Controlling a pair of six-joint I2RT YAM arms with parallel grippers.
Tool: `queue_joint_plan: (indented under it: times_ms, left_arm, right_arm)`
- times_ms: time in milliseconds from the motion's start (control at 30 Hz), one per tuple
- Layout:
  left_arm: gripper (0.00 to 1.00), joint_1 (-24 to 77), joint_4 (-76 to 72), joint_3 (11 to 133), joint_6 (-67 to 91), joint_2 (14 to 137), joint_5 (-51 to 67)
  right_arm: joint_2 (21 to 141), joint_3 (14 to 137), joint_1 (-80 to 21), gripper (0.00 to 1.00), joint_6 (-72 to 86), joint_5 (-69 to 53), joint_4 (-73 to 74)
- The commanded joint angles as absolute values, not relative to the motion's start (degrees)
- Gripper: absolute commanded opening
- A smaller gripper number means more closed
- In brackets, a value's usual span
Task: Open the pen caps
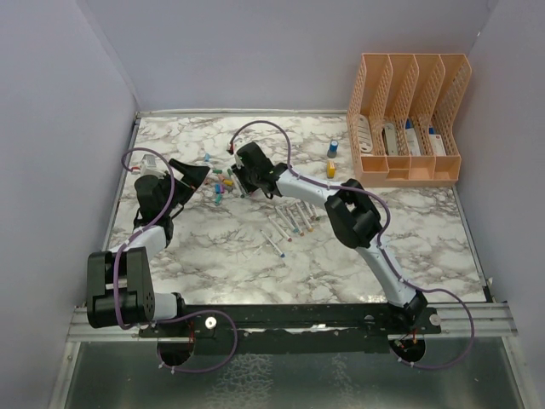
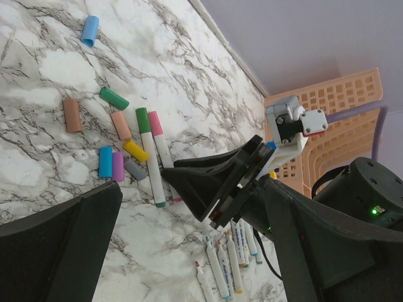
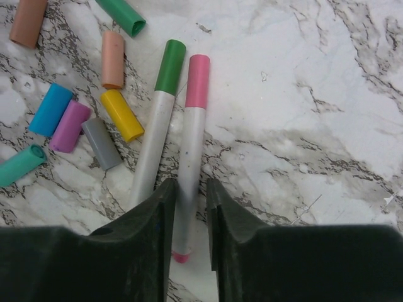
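Two capped pens lie side by side on the marble. One carries a pink pen cap (image 3: 197,80), the other a green pen cap (image 3: 170,67). My right gripper (image 3: 191,185) straddles the white barrel of the pink-capped pen (image 3: 190,151) near its tail; the jaws are narrow, with a thin gap showing on the right side. Loose caps lie to the left: yellow (image 3: 122,115), grey (image 3: 101,143), purple (image 3: 70,126), blue (image 3: 50,109). My left gripper (image 1: 192,179) hangs wide open and holds nothing, just left of the right gripper (image 1: 241,179).
Several uncapped pens (image 1: 289,223) lie in a row toward the table's middle. A peach file rack (image 1: 409,119) stands at the back right, with a blue cylinder (image 1: 333,148) and a yellow block (image 1: 330,169) left of it. More loose caps (image 2: 90,30) lie scattered farther back.
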State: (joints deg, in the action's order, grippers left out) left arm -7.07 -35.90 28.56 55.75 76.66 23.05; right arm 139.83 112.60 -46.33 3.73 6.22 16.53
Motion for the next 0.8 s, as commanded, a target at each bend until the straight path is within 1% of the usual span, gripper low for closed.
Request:
queue_joint_plan:
  times_ms: [0,67,133,267,367,467,600,767]
  left_arm:
    - [0.98,-7.37,-37.11,28.49,55.78,75.89,23.94]
    - [0.98,-7.32,-37.17,28.71,55.79,75.92,24.46]
    - [0.97,-7.35,-37.18,28.83,55.81,75.86,24.84]
    - [0.95,-7.25,-37.08,28.76,56.15,75.38,25.31]
    - [0.95,-6.62,-37.16,28.95,56.59,75.73,25.57]
    - [0.94,-4.61,-37.18,30.77,56.76,78.25,26.69]
    - [0.94,-0.6,-37.21,33.79,56.32,81.69,25.2]
    - [0.93,2.92,-37.99,37.26,56.52,86.56,24.47]
  right_arm:
    - [141.89,113.34,-46.02,0.18,4.35,4.63,18.03]
    - [142.06,113.35,-45.66,0.08,5.4,4.76,18.69]
    - [142.01,113.31,-44.96,0.02,6.9,4.92,19.29]
    - [140.45,111.63,-43.44,0.01,9.28,6.19,18.75]
    - [137.03,107.53,-42.69,0.01,9.42,7.96,14.93]
    - [132.08,101.54,-42.62,0.01,7.71,8.91,9.21]
    - [125.08,94.47,-42.63,0.01,7.08,8.33,4.19]
    - [118.61,88.85,-42.63,0.01,7.42,6.11,3.71]
